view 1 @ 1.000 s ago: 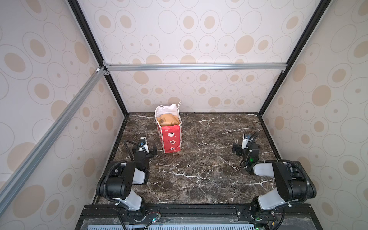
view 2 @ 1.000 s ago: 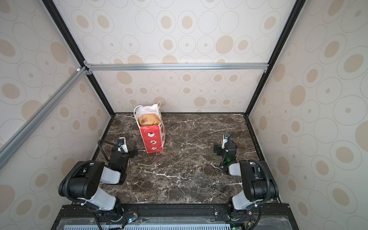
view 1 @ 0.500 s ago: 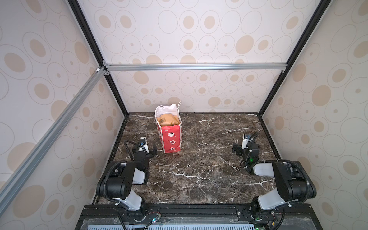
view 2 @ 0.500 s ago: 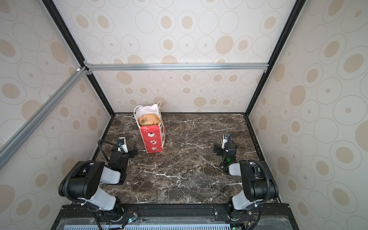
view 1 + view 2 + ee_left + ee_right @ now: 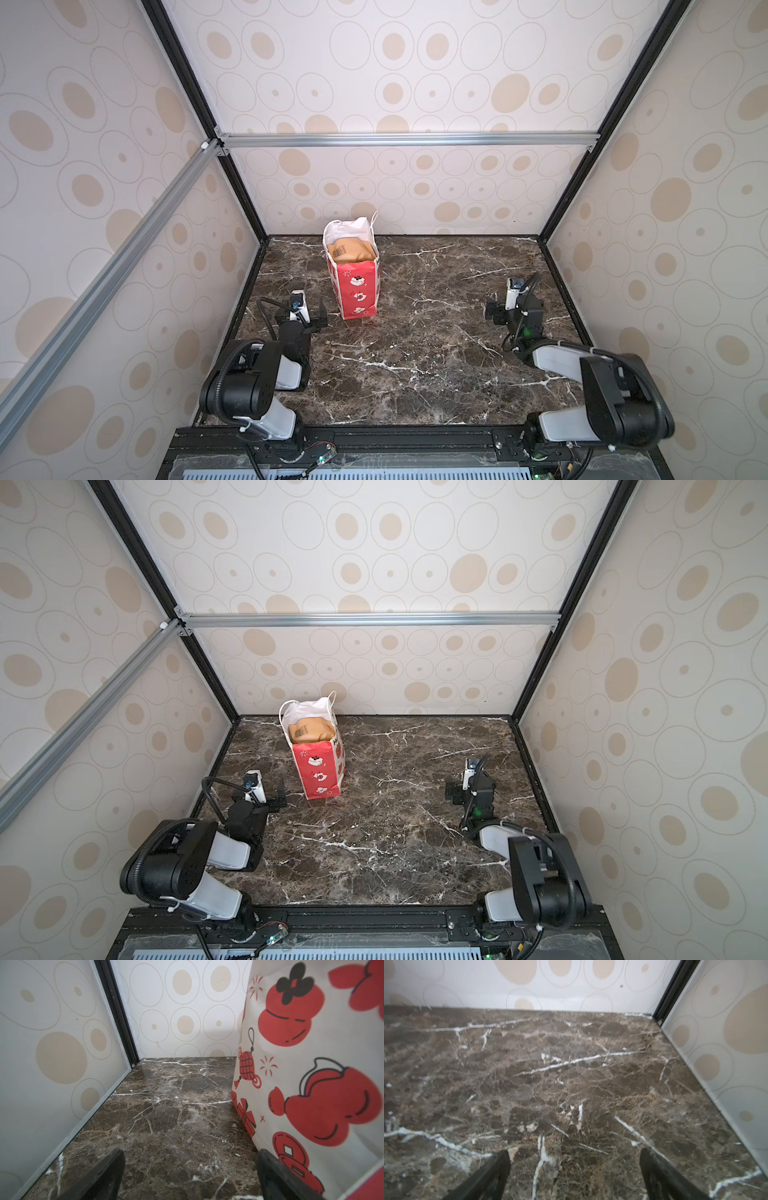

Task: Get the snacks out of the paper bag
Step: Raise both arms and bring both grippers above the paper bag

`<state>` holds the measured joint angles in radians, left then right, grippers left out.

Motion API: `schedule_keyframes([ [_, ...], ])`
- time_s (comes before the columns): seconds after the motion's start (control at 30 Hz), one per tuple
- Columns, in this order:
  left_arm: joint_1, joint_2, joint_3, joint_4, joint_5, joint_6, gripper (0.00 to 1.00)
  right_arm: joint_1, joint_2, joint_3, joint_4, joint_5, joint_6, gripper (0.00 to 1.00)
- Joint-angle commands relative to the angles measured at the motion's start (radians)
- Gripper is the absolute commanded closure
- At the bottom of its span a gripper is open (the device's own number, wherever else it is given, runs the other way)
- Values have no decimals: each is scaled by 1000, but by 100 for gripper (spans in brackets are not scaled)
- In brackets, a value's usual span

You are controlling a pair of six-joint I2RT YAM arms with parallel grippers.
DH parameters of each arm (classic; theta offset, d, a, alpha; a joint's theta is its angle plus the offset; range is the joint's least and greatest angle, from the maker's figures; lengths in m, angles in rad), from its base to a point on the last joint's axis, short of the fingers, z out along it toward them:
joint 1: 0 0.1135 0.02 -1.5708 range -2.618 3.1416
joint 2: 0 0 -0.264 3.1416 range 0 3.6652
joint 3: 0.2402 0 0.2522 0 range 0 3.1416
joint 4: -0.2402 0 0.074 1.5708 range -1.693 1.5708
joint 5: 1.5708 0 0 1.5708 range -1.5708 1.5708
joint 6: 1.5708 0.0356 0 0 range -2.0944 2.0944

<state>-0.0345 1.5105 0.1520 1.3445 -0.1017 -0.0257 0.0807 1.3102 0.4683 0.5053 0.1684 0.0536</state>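
Marble surface (image 5: 415,353) unchanged from a second ago: red bag (image 5: 357,291) stands far left, tan pouch (image 5: 351,251) on top inside, its barcode label unreadable. Just beside the bag, left tool (image 5: 190,1159) gapes empty; right tool (image 5: 574,1157) likewise.

On the right side panel of the tall red paper gift bag (image 5: 318,771), standing far left on the surface, black capitals start with what looks like an H; the rest is unreadable. The tan kraft pouch (image 5: 311,730) in its mouth bears a barcode-like block, with digits too small to read.
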Motion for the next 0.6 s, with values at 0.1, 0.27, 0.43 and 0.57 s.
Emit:
schedule_keyframes([
  [0.1,-15,-414,61,-392,-180,-158,2,19,-230,377,-744,-147,413,3],
  [0.27,-21,-586,323,-856,-42,-462,2,192,-156,636,-868,-238,455,3],
  [0.43,-43,-452,725,-1288,210,-563,2,402,105,1040,-1065,-288,402,3],
  [0.57,-71,-316,990,-1487,312,-501,4,477,296,1263,-1086,-345,405,2],
])
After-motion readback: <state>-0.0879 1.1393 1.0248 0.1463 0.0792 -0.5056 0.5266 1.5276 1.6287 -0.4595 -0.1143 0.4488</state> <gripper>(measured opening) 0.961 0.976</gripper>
